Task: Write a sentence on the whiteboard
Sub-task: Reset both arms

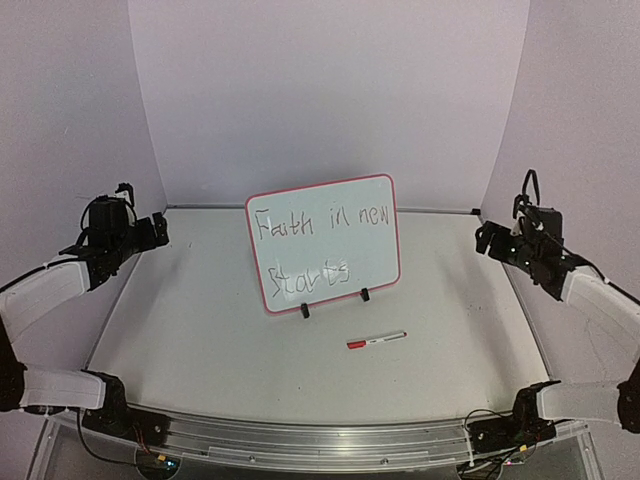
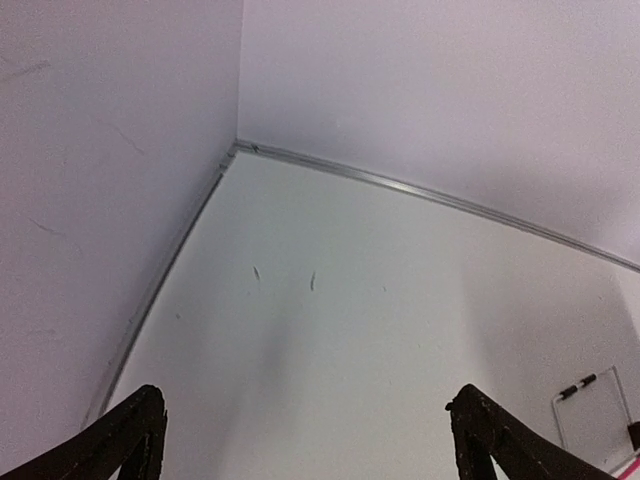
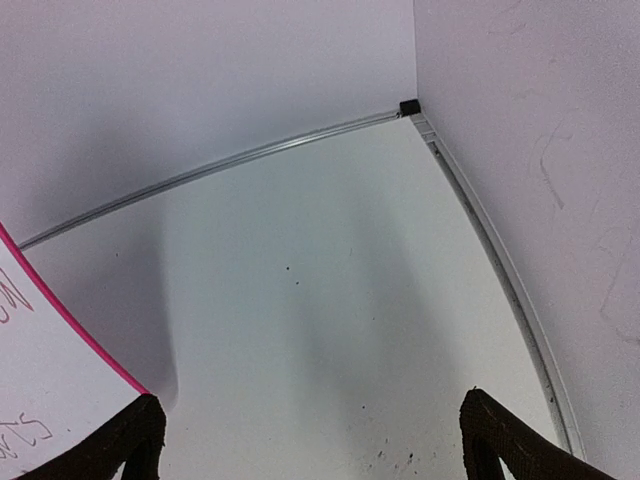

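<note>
White tabletop (image 1: 200,330) and pale walls fill the top view. At frame centre the whiteboard (image 1: 322,243) stands on two black feet (image 1: 305,311), bearing the sentence (image 1: 312,276) "Faith in new starts" in two lines. Just below it, apart, lies a red-capped marker (image 1: 376,341). At the frame's left and right edges, the left gripper (image 2: 308,410) and right gripper (image 3: 312,410) hang with fingers spread wide, holding nothing.

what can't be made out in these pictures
Back of the whiteboard: top view shows only the front.
Most of the sentence: cut by the right wrist view's left edge.
Print on the marker: too small in the top view.
Finger bases of the left gripper and right gripper: cut by each wrist view's bottom edge.
</note>
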You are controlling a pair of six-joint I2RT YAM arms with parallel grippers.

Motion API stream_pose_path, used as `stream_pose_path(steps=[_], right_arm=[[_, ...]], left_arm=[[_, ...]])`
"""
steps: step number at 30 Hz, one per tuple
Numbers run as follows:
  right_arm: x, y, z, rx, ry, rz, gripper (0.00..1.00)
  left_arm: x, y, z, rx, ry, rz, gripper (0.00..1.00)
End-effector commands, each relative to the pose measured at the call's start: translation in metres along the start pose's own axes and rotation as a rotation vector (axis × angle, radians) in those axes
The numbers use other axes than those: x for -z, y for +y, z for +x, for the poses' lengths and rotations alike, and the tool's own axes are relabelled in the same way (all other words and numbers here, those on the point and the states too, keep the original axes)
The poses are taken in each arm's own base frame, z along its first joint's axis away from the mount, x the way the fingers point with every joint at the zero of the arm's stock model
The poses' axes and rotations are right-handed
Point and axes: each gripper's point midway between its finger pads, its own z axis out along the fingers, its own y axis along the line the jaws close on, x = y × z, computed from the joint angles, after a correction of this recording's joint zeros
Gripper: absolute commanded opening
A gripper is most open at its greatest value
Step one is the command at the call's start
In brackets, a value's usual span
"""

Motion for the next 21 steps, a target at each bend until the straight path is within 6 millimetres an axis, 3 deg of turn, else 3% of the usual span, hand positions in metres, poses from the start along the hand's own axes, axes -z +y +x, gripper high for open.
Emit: stream_pose_path(steps=[1,2,8,14,17,21], right_arm=[[0.009,-0.019,-0.011,0.035,-0.228,0.058,0.98],[0.010,-0.021,-0.009,0.050,-0.264,0.055,0.98],[0.020,-0.030,0.001,0.168,-0.393,0.070,0.98],[0.008,-0.046,0.036,0.165,-0.377,0.112,0.98],[0.001,-0.052,0.053,0.166,-0.347,0.128,0.98],[0.006,-0.055,0.049,0.164,-0.373,0.141,0.98]], left_arm=[[0.018,0.019,-0.049,-0.042,-0.253,-0.106,0.99],[0.019,0.018,-0.051,-0.059,-0.280,-0.105,0.99],[0.007,0.036,-0.005,-0.128,-0.282,-0.157,1.00],[-0.005,0.050,0.035,-0.153,-0.207,-0.200,1.00],[-0.002,0.052,0.034,-0.144,-0.220,-0.204,1.00],[0.002,0.057,0.036,-0.138,-0.228,-0.230,1.00]])
